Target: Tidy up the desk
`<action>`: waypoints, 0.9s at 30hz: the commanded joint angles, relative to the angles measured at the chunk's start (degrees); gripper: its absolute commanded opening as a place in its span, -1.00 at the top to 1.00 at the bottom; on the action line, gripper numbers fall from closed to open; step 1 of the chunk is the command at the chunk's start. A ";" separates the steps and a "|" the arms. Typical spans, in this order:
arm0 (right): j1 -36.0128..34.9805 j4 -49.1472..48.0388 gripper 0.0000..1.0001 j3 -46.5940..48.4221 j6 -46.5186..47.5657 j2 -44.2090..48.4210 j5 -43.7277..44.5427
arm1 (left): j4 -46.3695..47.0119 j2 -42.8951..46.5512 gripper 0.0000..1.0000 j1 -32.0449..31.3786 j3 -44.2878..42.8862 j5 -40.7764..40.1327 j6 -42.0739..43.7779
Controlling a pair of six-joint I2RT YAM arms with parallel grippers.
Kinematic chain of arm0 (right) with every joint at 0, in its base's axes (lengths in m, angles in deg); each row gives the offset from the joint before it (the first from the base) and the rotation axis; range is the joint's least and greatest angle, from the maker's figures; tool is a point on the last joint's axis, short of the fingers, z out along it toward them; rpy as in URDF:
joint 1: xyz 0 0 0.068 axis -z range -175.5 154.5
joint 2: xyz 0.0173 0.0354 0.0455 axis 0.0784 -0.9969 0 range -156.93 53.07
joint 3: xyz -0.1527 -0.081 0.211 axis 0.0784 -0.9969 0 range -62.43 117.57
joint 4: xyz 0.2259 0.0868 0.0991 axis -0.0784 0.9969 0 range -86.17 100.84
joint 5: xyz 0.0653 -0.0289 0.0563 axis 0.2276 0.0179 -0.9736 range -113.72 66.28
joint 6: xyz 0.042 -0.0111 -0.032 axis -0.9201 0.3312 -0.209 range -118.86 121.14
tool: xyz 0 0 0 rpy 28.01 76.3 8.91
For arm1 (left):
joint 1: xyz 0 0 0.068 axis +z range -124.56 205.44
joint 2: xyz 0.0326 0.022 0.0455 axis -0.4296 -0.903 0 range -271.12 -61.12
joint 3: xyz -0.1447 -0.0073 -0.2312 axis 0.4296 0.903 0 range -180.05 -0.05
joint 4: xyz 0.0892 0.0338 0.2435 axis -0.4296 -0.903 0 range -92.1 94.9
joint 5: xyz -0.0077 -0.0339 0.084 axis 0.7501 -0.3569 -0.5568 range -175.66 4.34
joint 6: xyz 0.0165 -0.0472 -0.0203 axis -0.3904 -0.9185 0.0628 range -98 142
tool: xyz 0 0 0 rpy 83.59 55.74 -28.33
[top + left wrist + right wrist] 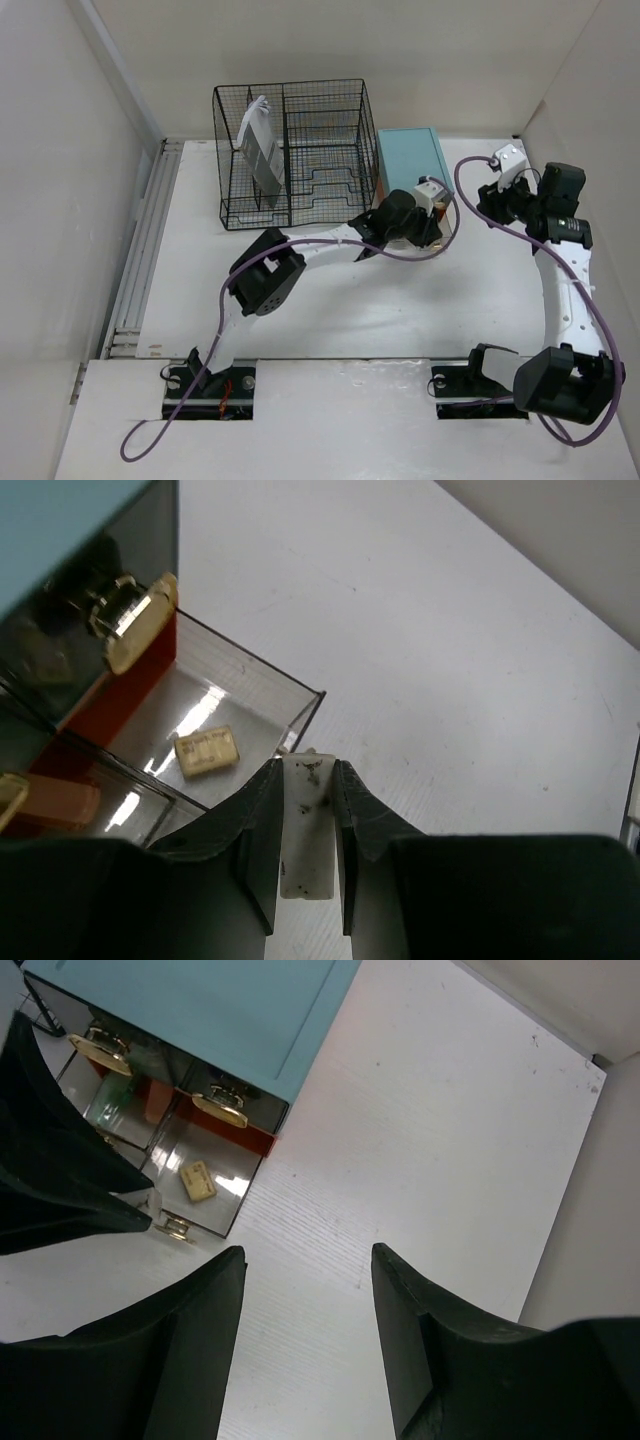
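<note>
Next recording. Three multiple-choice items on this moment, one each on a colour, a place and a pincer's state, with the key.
1. The casing of the drawer box is: A black; B teal; C red.
2. The small tan item lies: A on top of that box; B in a shut drawer; C in the open clear drawer.
3. The left pincer is: A shut on a small white block; B open and empty; C shut on a pen.
Key: 1 B, the top view shows it teal. 2 C, it rests on the pulled-out drawer's floor. 3 A, the block sits clamped between both fingers.
</note>
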 commanded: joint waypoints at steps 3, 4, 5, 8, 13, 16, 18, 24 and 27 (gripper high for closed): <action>1.27 -1.47 -0.18 -0.16 0.07 1.29 -2.97 | 4.67 -0.30 1.00 2.00 -6.61 2.63 -0.02; 1.27 -0.95 -0.18 -0.16 0.07 1.29 -2.97 | 3.89 -1.17 1.00 2.00 -7.31 2.63 -0.02; 1.88 -0.94 -0.18 -0.16 0.07 1.29 -3.50 | 3.27 -2.23 1.00 2.00 -8.71 2.63 -0.02; 2.50 -0.94 -0.18 -0.68 0.60 1.29 -4.73 | 2.65 -3.90 1.00 2.53 -10.74 3.15 -0.02; 4.08 0.11 -0.18 -0.68 1.65 1.29 -6.58 | -0.42 -6.98 1.00 3.06 -15.58 2.63 1.82; 4.70 0.11 -0.18 -0.68 2.17 1.29 -7.98 | -0.95 -8.21 1.00 3.58 -17.77 2.63 1.83; 4.70 0.63 -0.18 -0.68 2.18 1.29 -7.98 | -1.66 -8.21 0.99 4.19 -18.56 2.63 2.44; 5.23 0.64 -0.18 -0.68 2.71 1.29 -8.51 | -2.18 -9.36 0.11 5.25 -19.27 3.16 2.44; 5.23 1.17 -0.18 -0.68 2.71 1.29 -8.51 | -2.18 -8.83 -0.28 5.25 -19.27 3.16 2.44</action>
